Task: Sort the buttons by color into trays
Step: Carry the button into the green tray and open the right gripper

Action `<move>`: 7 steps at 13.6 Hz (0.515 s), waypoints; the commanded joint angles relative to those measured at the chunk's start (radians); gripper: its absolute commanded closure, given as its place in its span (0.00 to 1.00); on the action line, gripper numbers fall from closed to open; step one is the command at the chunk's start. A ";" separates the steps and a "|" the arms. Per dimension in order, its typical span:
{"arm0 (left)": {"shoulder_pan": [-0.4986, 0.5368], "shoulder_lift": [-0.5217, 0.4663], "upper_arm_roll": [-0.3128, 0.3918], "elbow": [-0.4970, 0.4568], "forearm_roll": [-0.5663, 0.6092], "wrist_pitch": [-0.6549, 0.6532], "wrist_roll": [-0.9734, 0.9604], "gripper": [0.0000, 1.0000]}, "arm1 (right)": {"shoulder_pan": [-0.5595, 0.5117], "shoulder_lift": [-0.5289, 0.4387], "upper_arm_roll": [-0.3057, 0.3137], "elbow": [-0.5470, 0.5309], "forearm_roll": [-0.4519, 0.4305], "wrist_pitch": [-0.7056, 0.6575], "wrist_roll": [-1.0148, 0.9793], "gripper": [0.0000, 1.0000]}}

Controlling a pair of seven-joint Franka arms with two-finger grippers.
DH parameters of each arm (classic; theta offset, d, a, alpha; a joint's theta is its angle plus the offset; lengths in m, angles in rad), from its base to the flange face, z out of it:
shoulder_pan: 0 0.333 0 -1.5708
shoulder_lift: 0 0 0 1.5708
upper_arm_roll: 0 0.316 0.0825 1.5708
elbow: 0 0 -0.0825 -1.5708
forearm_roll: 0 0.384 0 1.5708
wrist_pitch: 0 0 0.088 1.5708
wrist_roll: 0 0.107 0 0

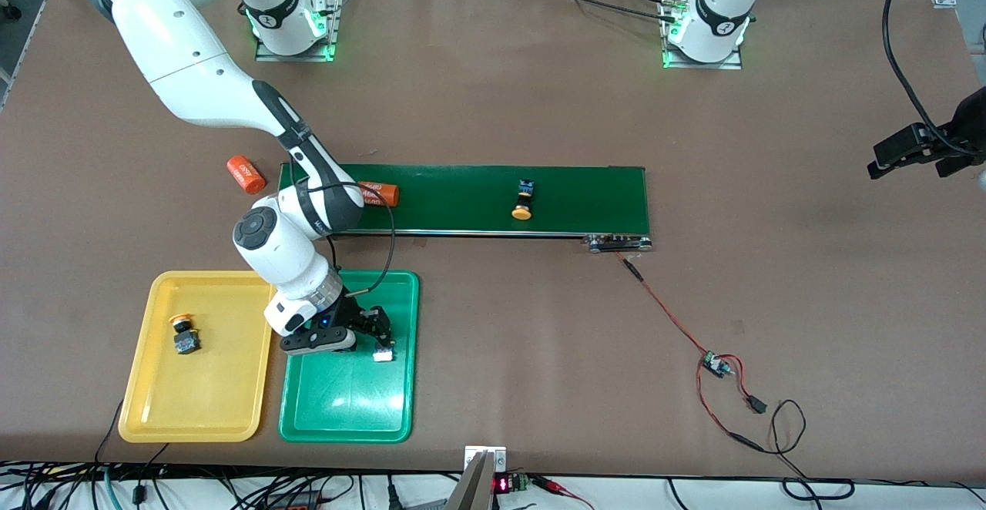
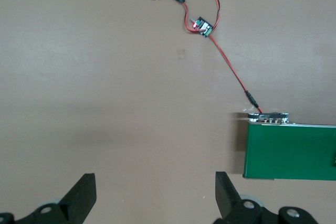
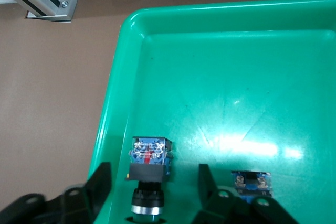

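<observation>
- The right claw [image 1: 375, 334] hangs low over the green tray [image 1: 347, 410], near the tray's 12 o'clock end as the front camera sees it.
- Its fingers [image 3: 100, 182] stand apart, one on each side of a button [image 3: 150, 158] that lies on its side on the tray floor. Neither finger touches it.
- A second button [image 3: 252, 182] lies just beside the first in the same tray. The wrist camera shows only its blue body.
- The yellow tray [image 1: 200, 279] sits at the green tray's 9 o'clock, touching or nearly so. It holds one orange-capped button [image 1: 183, 334].
- A yellow-capped button [image 1: 524, 200] lies on the dark-green belt [image 1: 585, 194], at about 1 o'clock from the green tray.
- One orange cylinder [image 1: 379, 192] rests on the belt by the right arm. Another orange cylinder [image 1: 246, 174] lies on the desk [image 1: 493, 94] just off the belt's end.
- The left claw [image 2: 155, 192] waits in the air with its fingers wide apart, over bare desk at the belt's 3 o'clock.
- A small circuit board [image 1: 715, 364] with red wires lies at the belt's 5 o'clock.
</observation>
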 commanded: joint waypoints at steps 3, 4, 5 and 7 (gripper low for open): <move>-0.059 0.002 0.085 -0.011 -0.027 -0.010 0.019 0.00 | 0.014 -0.039 -0.020 0.006 -0.005 -0.090 -0.001 0.09; -0.063 0.002 0.083 -0.010 -0.021 -0.010 0.019 0.00 | 0.015 -0.066 -0.026 0.003 -0.005 -0.145 -0.001 0.08; -0.066 0.002 0.081 -0.010 -0.017 -0.007 0.019 0.00 | 0.017 -0.098 -0.029 -0.003 -0.005 -0.216 -0.001 0.08; -0.068 0.002 0.072 -0.010 -0.015 -0.004 0.019 0.00 | 0.014 -0.160 -0.029 -0.003 -0.005 -0.378 0.000 0.07</move>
